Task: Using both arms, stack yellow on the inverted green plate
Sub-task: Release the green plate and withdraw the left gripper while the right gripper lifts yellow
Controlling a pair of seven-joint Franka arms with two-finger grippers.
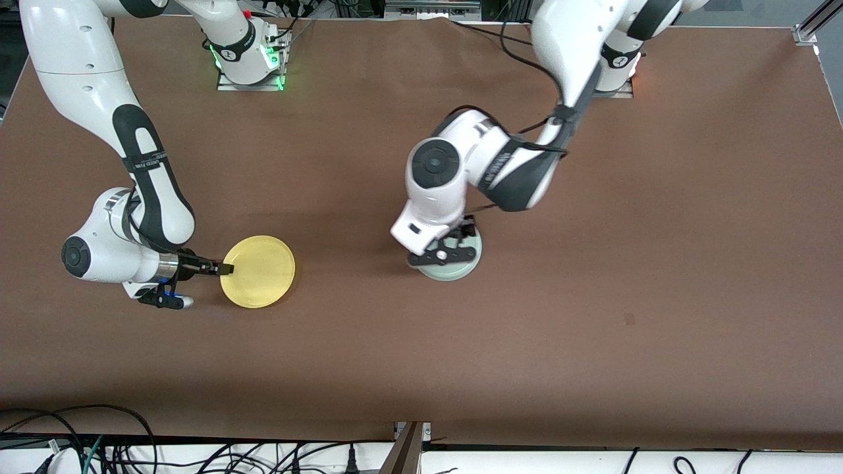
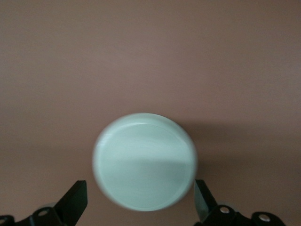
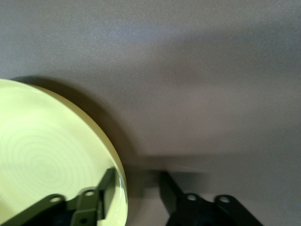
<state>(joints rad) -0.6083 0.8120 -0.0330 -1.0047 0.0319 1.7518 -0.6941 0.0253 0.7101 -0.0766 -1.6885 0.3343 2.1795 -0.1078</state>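
The yellow plate (image 1: 260, 271) lies on the brown table toward the right arm's end. My right gripper (image 1: 227, 268) is low at its rim and open. In the right wrist view (image 3: 137, 175) one finger sits at the yellow plate (image 3: 42, 155) just inside the rim and the other stands outside it, apart from the rim. The pale green plate (image 1: 454, 268) lies near the table's middle, partly hidden under my left hand. My left gripper (image 1: 454, 247) hangs over it, open and empty. In the left wrist view (image 2: 138, 187) its fingers stand wide on either side of the green plate (image 2: 143, 160).
The brown table (image 1: 593, 296) holds only the two plates. Cables and a rail run along the edge nearest the front camera (image 1: 408, 447).
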